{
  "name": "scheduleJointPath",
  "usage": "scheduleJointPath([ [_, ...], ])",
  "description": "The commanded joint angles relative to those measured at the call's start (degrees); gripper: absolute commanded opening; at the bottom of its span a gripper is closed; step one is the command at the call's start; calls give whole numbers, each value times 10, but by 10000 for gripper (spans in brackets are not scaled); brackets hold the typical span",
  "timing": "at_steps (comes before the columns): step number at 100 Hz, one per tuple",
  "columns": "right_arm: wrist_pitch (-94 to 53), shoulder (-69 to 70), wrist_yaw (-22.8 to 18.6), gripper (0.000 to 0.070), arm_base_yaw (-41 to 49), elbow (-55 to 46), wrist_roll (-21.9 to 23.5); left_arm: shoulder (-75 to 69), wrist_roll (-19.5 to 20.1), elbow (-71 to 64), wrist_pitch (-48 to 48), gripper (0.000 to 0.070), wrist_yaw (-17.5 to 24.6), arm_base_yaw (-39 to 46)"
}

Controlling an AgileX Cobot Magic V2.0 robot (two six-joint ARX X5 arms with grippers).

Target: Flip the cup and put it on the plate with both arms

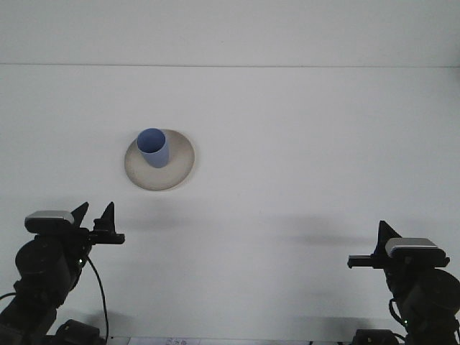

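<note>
Blue and smooth, one cup [153,146] stands upright, mouth up, on the left part of one round beige plate [177,169], left of centre on the white table [302,158]. The cup is a plain tumbler with no handle, its rim a slightly lighter blue than its wall. Two arms sit low at the near edge, well apart from the plate. The left gripper [96,218] has its two fingers spread and holds nothing. The right gripper [365,260] points left; its fingers are closed.
</note>
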Motion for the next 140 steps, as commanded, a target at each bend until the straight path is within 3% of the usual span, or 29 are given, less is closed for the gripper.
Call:
scheduleJointPath([
  [1, 6, 3, 0, 0, 1, 2, 5, -19, -2, -27, 12, 378, -5, -2],
  [6, 6, 3, 0, 0, 1, 2, 5, -36, -2, -49, 15, 361, -5, -2],
  [9, 6, 3, 0, 0, 1, 2, 5, -43, -2, -59, 15, 310, -7, -2],
  [18, 8, 3, 1, 0, 1, 2, 5, -56, -12, -73, 15, 0, -11, -2],
  [119, 62, 3, 0, 0, 1, 3, 5, -74, -10, -72, 16, 12, -12, -2],
  [140, 62, 3, 0, 0, 1, 3, 5, -88, 41, -85, 46, 12, -12, 1],
])
